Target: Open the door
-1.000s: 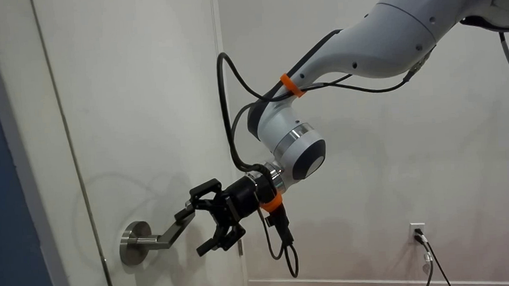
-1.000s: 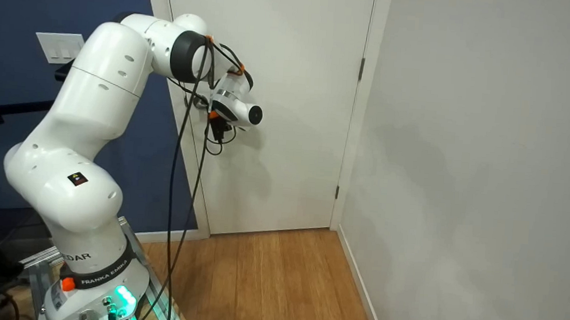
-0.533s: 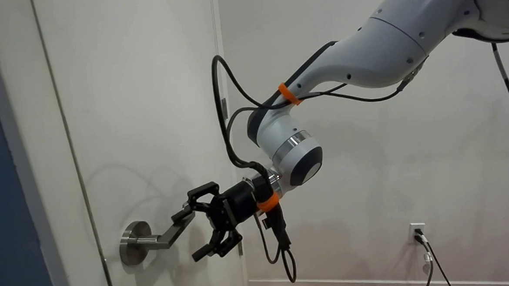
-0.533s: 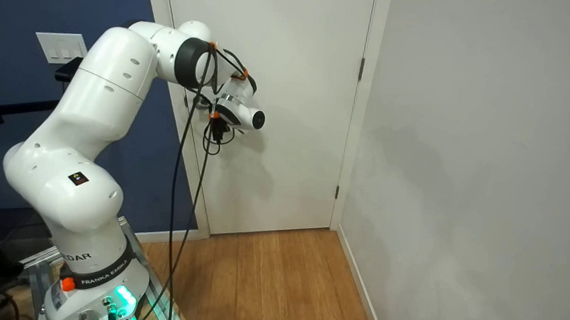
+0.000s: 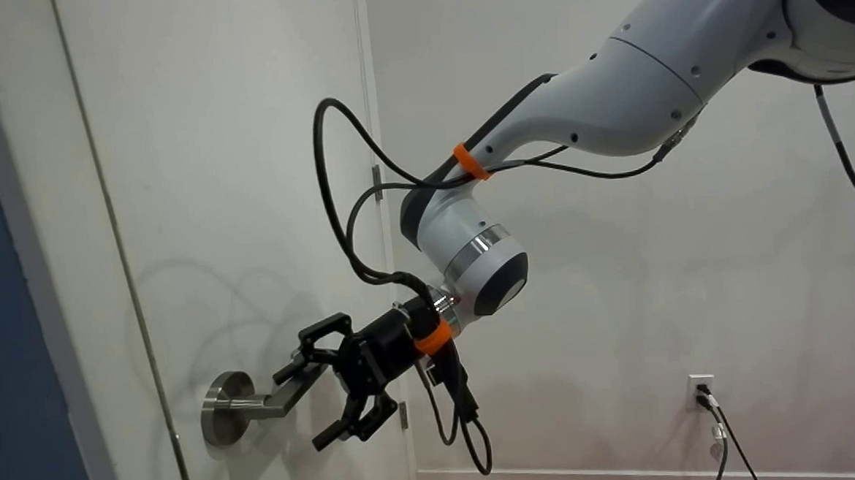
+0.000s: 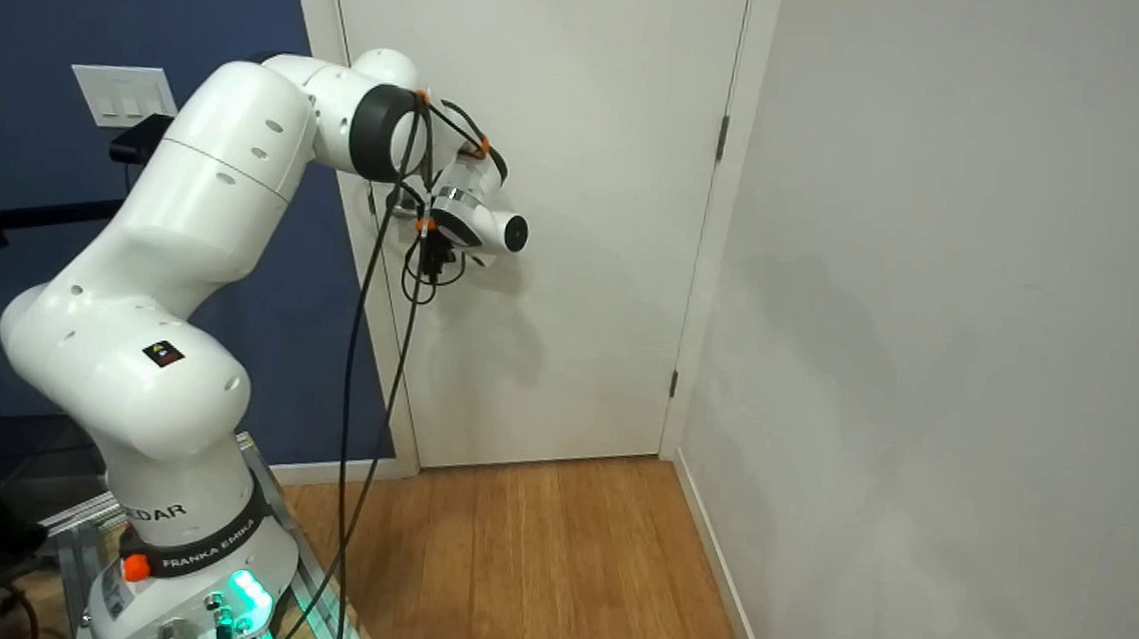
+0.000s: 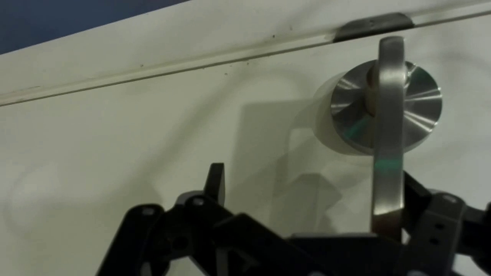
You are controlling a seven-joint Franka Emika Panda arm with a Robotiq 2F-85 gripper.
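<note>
Door (image 6: 572, 290): upright, long axis vertical, flush in its white frame (image 6: 724, 220), between the blue wall (image 6: 151, 0) and the pale wall (image 6: 933, 285). Its lever handle (image 7: 389, 134) stands off the door on a round rose (image 7: 422, 103), near the edge opposite the hinges (image 6: 723, 138). The lever lies about level, free end pointing to the hinge side; in the wrist view you see it running top to bottom of the picture, free end low.

Your fingers (image 5: 328, 435) are spread wide, one above the other in an exterior view, and are not clamped on the lever. The upper one overlaps the lever's top edge; the lower one stands beneath it, apart. In the wrist view the lever passes in front of the tip of the finger at picture right, and you have a broad gap across to the finger at picture left. Whether the upper finger touches the lever, you cannot tell from these angles.

Further out: your arm (image 6: 229, 165) stands before the blue wall and bends over towards the handle, black cables (image 5: 318, 147) looping above the fingers. A socket (image 5: 693, 382) with plugs (image 5: 704, 401) in it sits low on the pale wall. Wooden floor (image 6: 533, 558) runs up to the door's foot.
</note>
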